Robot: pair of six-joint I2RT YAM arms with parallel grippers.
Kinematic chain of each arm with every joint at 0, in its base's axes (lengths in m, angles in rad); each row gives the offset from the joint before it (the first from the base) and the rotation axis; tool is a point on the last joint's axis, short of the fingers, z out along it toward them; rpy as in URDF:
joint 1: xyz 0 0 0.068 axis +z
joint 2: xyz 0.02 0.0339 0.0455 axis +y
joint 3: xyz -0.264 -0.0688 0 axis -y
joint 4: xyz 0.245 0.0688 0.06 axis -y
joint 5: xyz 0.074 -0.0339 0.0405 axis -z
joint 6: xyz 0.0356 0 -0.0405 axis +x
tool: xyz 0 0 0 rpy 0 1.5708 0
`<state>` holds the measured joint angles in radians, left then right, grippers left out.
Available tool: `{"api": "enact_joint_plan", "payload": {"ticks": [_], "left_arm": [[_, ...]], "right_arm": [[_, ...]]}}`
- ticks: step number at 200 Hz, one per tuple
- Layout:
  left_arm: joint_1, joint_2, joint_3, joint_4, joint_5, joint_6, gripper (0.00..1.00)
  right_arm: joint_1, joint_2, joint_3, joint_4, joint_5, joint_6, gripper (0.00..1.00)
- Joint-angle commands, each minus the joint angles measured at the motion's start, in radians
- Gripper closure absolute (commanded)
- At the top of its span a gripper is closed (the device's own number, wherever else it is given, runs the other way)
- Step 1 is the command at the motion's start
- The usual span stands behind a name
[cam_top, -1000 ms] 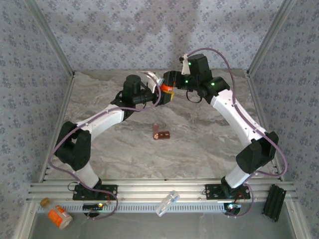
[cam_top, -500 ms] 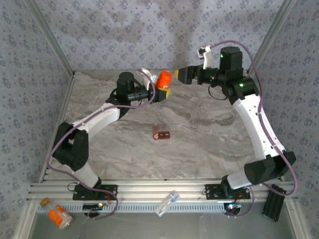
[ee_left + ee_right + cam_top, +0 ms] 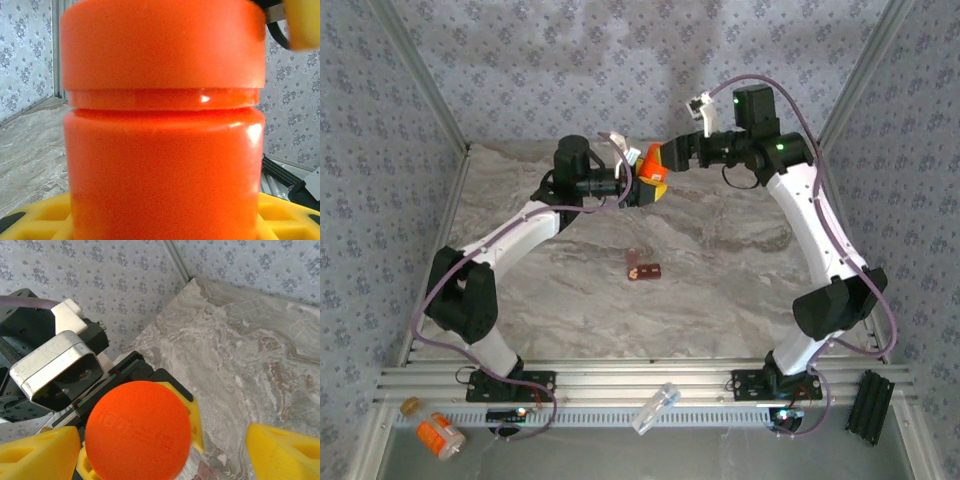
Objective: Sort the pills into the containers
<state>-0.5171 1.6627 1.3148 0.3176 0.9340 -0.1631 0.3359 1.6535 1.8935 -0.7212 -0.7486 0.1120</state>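
Left gripper (image 3: 162, 220) is clamped on an orange jar (image 3: 165, 150), yellow pads (image 3: 35, 222) showing at both lower sides of the jar in the left wrist view. The jar is raised above the far middle of the marble table (image 3: 740, 280), with its orange cap (image 3: 137, 437) on and pointing toward the right arm. Right gripper (image 3: 162, 452) sits at the cap end with its jaws spread wide and nothing pinched. Its yellow fingers (image 3: 37, 452) flank the cap: one is just beside the cap's edge, though contact cannot be judged, and the other stands clear with table showing in the gap. The right wrist view looks at the round cap top, with faint raised lettering that is unreadable. The pill box (image 3: 643, 269), small and dark red-brown, lies on the table near its centre, nearer the arm bases than the two grippers and well apart from both. Its compartments are too small to make out. A clear tube (image 3: 656, 408) lies tilted on the metal rail (image 3: 620, 385) at the near edge, between the two bases. A labelled orange bottle (image 3: 438, 435) lies on its side in the near left corner, below the rail. A black block (image 3: 872, 405) stands at the near right end of the rail.
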Motion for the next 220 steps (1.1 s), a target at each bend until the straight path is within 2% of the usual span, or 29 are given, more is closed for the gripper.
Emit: {"api": "enact_joint_plan", "payload": {"ticks": [1,52,123,163,186,210,220], "left_arm": [[-0.005,-0.006,0.029,0.008,0.041,0.002,1.00],[-0.004,-0.009,0.026,0.004,0.041,0.007,1.00],[-0.005,-0.007,0.027,-0.002,0.041,0.010,1.00],[-0.007,-0.007,0.027,-0.006,0.037,0.013,1.00],[-0.007,-0.006,0.027,-0.008,0.036,0.013,1.00],[-0.008,-0.004,0.033,-0.011,0.034,0.017,1.00],[-0.009,-0.004,0.034,-0.011,0.026,0.017,1.00]], "right_arm": [[0.020,0.010,0.032,-0.026,-0.015,-0.028,0.14],[0.034,0.021,0.031,-0.023,-0.008,-0.024,0.22],[0.026,0.001,0.002,0.012,0.018,0.009,0.27],[0.014,-0.007,-0.013,0.038,0.006,0.032,0.35],[0.014,-0.005,-0.020,0.041,0.000,0.037,0.43],[0.017,-0.007,-0.029,0.042,-0.006,0.041,0.56],[0.022,-0.006,-0.036,0.039,0.002,0.047,0.58]]}}
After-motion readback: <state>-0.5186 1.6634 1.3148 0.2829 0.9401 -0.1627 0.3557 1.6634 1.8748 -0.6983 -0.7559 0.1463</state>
